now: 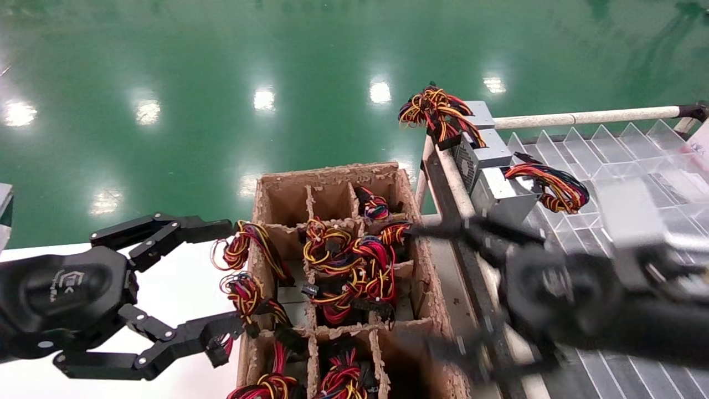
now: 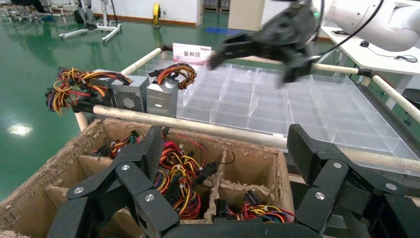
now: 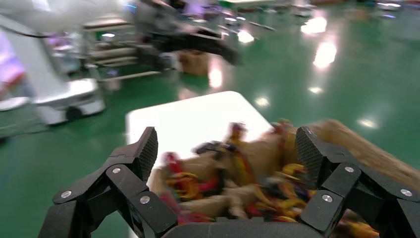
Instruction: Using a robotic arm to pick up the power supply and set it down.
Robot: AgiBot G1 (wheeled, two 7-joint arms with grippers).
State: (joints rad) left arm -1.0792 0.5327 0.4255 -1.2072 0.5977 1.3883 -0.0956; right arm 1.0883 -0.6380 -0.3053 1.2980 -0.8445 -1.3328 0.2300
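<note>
Nearest to us on the left, our left gripper [image 1: 219, 288] hangs with its fingers spread wide, empty, over the white desk [image 1: 171, 291] at the left wall of the cardboard box [image 1: 426, 277]. Bundles of red, yellow and black wires [image 1: 354, 266] fill some of the box's compartments, and a few loops spill over its left wall, between the left gripper's fingertips. Right of the box, our right gripper [image 1: 443, 288] is blurred; its fingers stand apart and hold nothing, reaching over the box's right wall and the rail beside it. Three power supplies sit well beyond it, at the far left corner of the clear divider tray [image 1: 609, 149]: the power supply [image 1: 487, 152] with a wire bunch hanging past the tray's edge, and two more units [image 1: 507, 197] just beside it. Neither gripper touches them.
</note>
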